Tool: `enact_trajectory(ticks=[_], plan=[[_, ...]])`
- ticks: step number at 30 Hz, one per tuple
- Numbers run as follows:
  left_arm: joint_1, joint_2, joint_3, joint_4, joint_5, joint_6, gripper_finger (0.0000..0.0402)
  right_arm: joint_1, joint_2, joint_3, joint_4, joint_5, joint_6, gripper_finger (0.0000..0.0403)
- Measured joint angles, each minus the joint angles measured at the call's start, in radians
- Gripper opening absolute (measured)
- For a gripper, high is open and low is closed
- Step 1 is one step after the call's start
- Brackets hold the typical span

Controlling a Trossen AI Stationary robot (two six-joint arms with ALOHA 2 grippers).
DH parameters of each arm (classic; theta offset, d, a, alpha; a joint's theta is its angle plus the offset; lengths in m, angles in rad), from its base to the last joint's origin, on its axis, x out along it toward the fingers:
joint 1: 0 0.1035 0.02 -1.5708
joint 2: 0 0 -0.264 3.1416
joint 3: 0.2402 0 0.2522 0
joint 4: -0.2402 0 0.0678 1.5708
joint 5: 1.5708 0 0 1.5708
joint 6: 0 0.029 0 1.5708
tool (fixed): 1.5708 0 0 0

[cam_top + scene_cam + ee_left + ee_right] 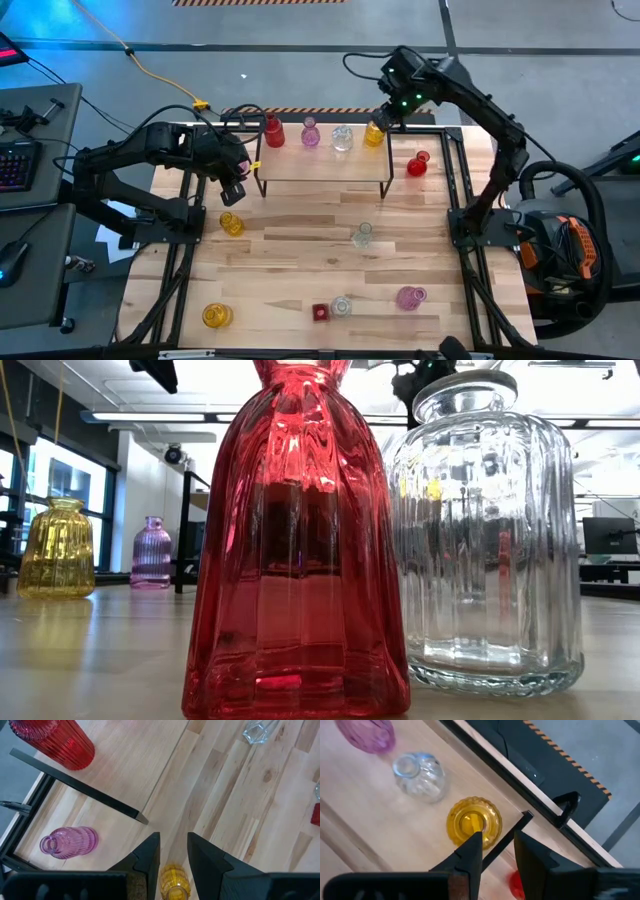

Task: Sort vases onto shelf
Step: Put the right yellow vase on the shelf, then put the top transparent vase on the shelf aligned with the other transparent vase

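The shelf (320, 165) stands at the table's far middle. On its top stand a red vase (272, 132), a pink one (310, 133), a clear one (342, 138) and a yellow one (374, 133). My right gripper (497, 847) hangs open just above the yellow vase (472, 822) at the shelf's right end, with nothing between its fingers. My left gripper (173, 845) is open, high over a yellow vase (174, 882) that stands on the table (231, 223) near the shelf's left end. Several more vases stand on the table.
On the table stand a red vase (418, 164) right of the shelf, a pink one (70, 841) by its left end, and a clear one (362, 235) mid-table. Near the front edge are yellow (216, 316), red (320, 312), clear (341, 306) and pink (410, 297) vases.
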Motion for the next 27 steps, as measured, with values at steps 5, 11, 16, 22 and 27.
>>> enact_trajectory(ticks=[5,11,16,22,27], plan=[[0.0,0.0,0.0,-0.004,0.0,0.0,0.009,0.0,-0.068,0.0,0.001,-0.004,0.046,0.0094],[0.0,-0.003,0.0,-0.057,0.0,0.022,0.009,0.019,-0.12,0.0,0.0,-0.005,0.124,0.0094],[0.0,-0.005,0.0,-0.084,-0.013,0.055,0.009,0.055,-0.123,0.0,-0.033,-0.008,0.158,0.0094],[0.028,-0.023,0.0,-0.096,-0.044,0.088,0.009,0.125,-0.123,0.0,-0.114,-0.013,0.257,0.0094],[0.04,-0.053,0.0,-0.114,-0.026,0.087,0.009,0.217,-0.123,-0.001,-0.149,-0.013,0.354,0.0094]])
